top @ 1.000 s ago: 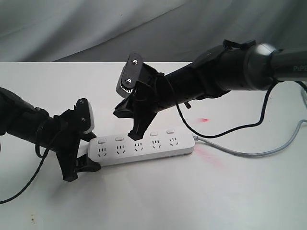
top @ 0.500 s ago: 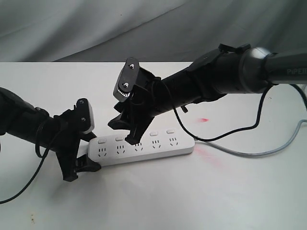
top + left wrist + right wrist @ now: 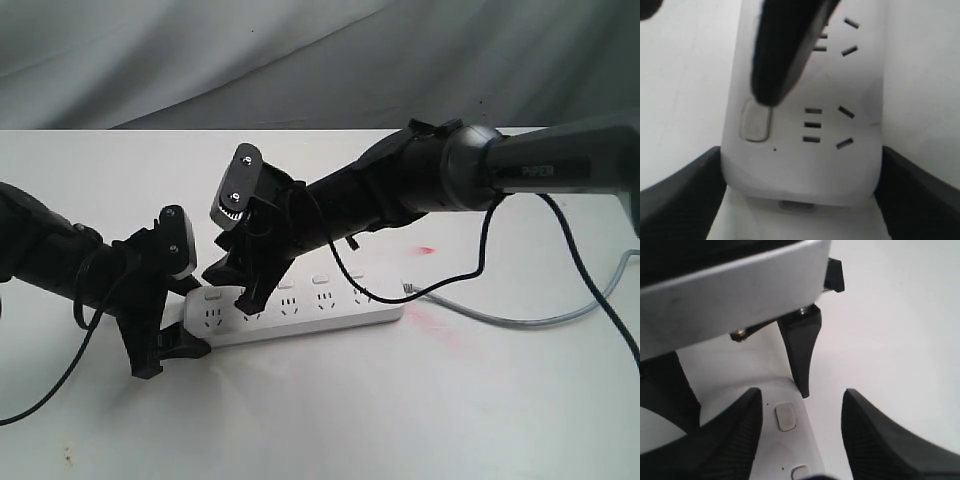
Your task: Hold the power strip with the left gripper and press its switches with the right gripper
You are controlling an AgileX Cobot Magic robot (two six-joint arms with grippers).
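"PIPER" readable on the right arm [image 3: 523,171]. The power strip [image 3: 320,305] lies flat on the tabletop [image 3: 400,420], long axis left-right in the exterior view, with its cord [image 3: 520,322] leaving the right end. The left gripper [image 3: 168,350] has its jaws clamped on the strip's left end; the right gripper [image 3: 232,288] has its jaws apart over the strip's left part.

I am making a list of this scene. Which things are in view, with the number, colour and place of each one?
power strip: one, white, flat on the table, left end between the left pincer's fingers
switches: four showing, white, in a row along the strip's far edge; another may hide behind the right pincer
sockets: five, white with dark slots, in a row along the strip
cord: one, grey, leaving the strip's right end
red light spots: two, on the table right of the strip
table: one, white
backdrop cloth: one, grey, behind the table
left pincer: one, black, clamped on the strip's end
right pincer: one, black, open, one fingertip over the strip
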